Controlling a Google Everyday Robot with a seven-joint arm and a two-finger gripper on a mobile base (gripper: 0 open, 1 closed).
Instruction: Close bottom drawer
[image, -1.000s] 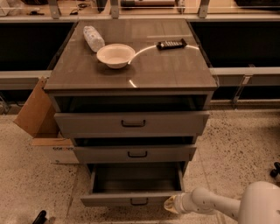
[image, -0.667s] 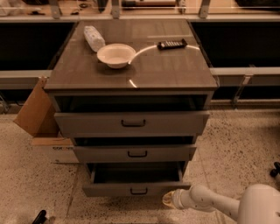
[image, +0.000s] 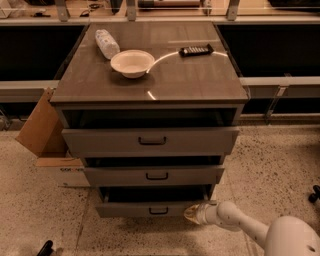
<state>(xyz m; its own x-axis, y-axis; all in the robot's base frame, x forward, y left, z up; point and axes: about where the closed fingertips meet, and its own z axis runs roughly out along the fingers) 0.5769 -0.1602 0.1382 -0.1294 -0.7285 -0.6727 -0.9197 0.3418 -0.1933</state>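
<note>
Fingers pressed together | gripper at bottom drawer front's right edge | drawer slightly open

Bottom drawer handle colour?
Black handle on the grey bottom drawer, best in the camera view. End effector is at the drawer's right front corner.

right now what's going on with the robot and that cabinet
The robot's arm reaches in low from the right, with its hand at the right end of the bottom drawer front, apparently pushing it in. That drawer sticks out a little, with a dark gap showing above its front, so it is not yet shut. The two drawers above also stand slightly out. On the cabinet top sit a bowl, a bottle and a remote, all untouched.
</note>
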